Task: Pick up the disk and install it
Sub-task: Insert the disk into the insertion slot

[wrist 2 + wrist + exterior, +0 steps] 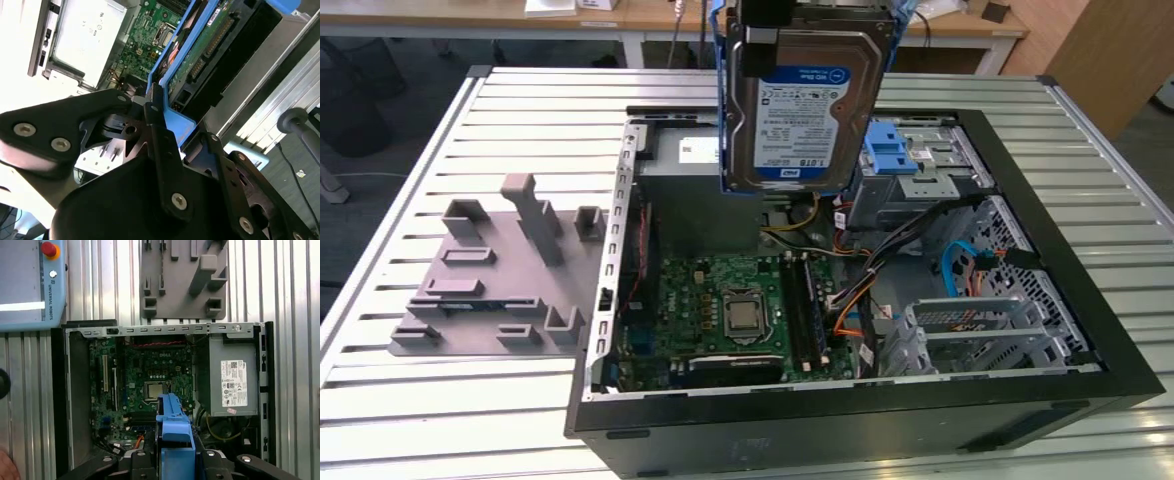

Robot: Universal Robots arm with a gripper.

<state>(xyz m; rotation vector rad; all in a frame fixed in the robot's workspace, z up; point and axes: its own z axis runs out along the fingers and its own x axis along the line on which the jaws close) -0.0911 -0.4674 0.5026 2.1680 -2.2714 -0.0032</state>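
Observation:
The disk (pixel 803 110), a silver hard drive with a blue-and-white label and a blue plastic frame, hangs upright above the back of the open computer case (pixel 1067 300). My gripper (pixel 807 22) is shut on its upper end. In the second wrist view my black fingers (pixel 161 145) clamp the blue frame (pixel 175 125), and the drive's connectors (pixel 210 47) point up toward my gripper. The first wrist view shows the blue frame (pixel 174 425) edge-on between the gripper's (pixel 175 462) links, over the case's interior.
Inside the case lie the green motherboard (pixel 720 305), the grey power supply box (pixel 232 382), orange and blue cables (pixel 961 265) and a drive bay with a light-blue latch (pixel 889 152). A grey fixture block (pixel 500 270) stands on the slatted table at the exterior view's left.

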